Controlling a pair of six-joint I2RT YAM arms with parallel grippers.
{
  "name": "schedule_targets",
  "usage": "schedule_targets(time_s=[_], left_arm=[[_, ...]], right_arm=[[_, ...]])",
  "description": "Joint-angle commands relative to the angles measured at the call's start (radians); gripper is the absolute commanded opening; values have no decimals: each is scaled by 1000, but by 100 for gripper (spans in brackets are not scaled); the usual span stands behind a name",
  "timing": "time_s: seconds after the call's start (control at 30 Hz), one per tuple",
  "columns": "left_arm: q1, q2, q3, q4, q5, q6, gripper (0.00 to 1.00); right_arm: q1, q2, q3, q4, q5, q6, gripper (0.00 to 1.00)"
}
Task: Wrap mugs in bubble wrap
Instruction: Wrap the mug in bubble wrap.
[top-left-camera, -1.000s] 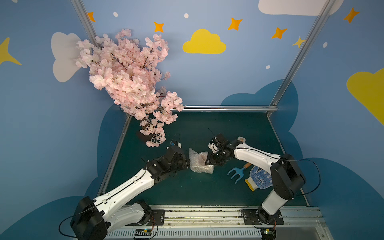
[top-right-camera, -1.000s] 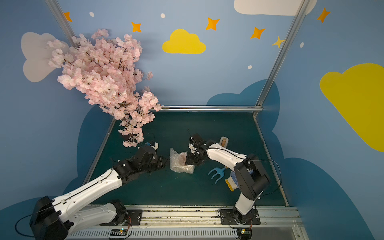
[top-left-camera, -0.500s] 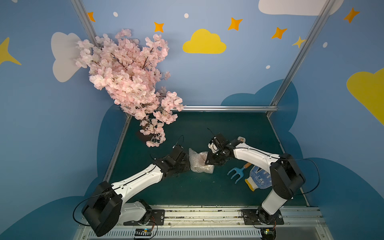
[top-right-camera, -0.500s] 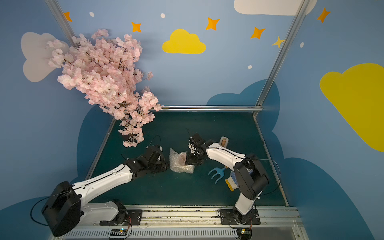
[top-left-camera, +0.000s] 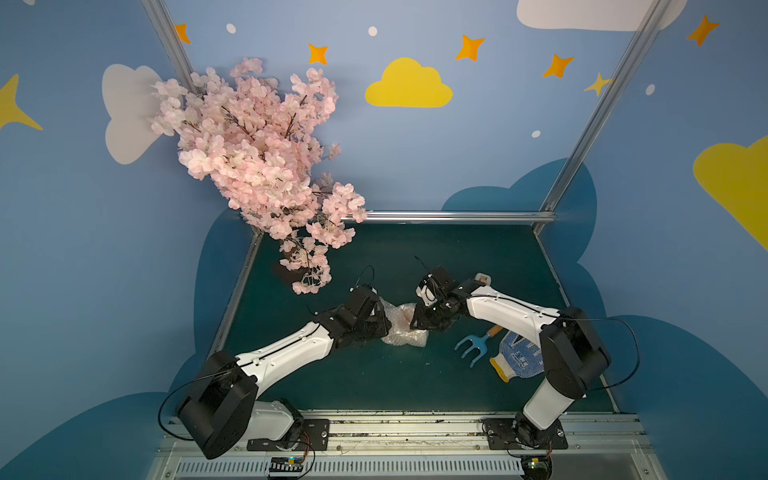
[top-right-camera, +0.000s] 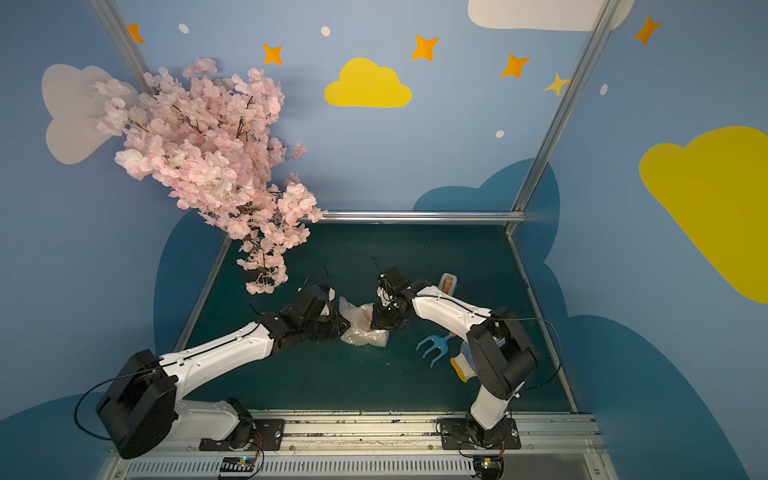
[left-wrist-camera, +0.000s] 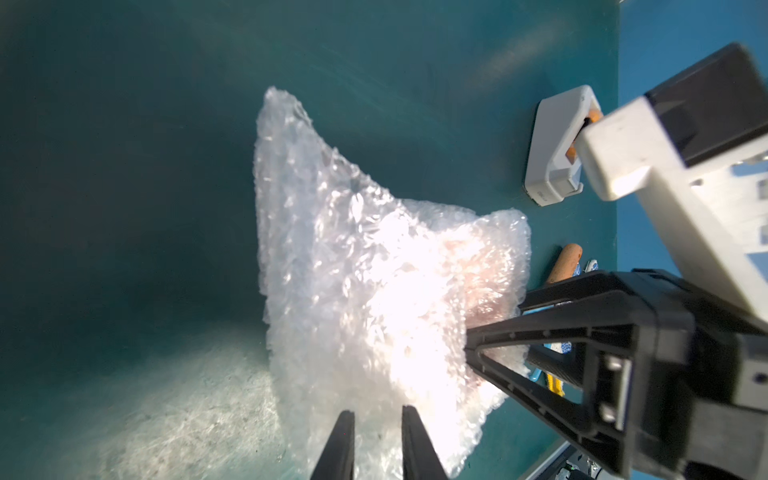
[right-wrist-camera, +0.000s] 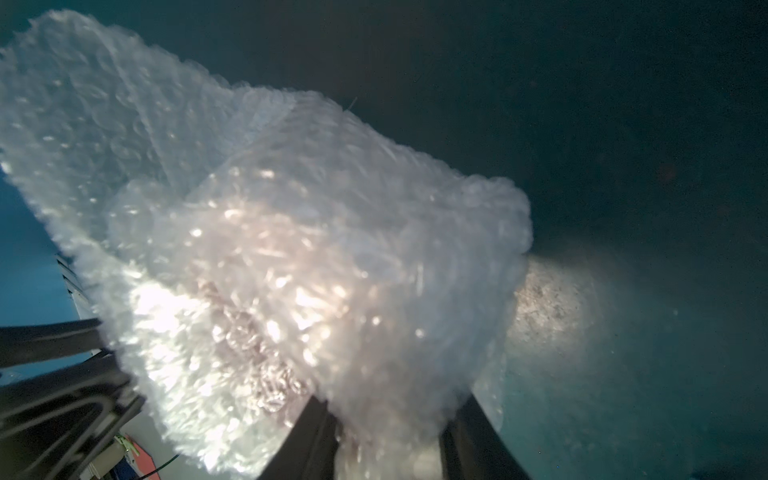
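As left hand (left-wrist-camera: 378, 444), right hand (right-wrist-camera: 388, 440) pinch bubble wrap (top-left-camera: 402, 330) edges, green mat (top-left-camera: 374, 374) around

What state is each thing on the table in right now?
bubble wrap: bunched over the mug, one corner loose
mug: covered, only a pinkish tint shows
left gripper: fingers pinched on the wrap
right gripper: fingers closed across the wrapped bundle
tape dispenser: set down, untouched
hand rake: lying flat, untouched
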Motion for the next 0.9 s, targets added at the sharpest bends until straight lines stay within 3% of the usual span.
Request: schedule_targets(time_s=[0.0, 0.33, 0.53, 0.7, 0.87], left_arm=[[-7, 24, 40, 10, 26, 15, 22], [-25, 106, 93, -16, 34, 23, 21], [-31, 139, 117, -57, 29, 29, 20], [-33, 153, 129, -72, 27, 31, 20], [-37, 170, 149, -86, 28, 34, 19]], right_arm=[[14, 39, -16, -34, 27, -7, 37], [14, -3, -6, -25, 13, -8, 43], [12, -91, -4, -52, 77, -19, 48], [8, -155, -12, -76, 142, -21, 60], [3, -166, -16, -62, 125, -18, 74]])
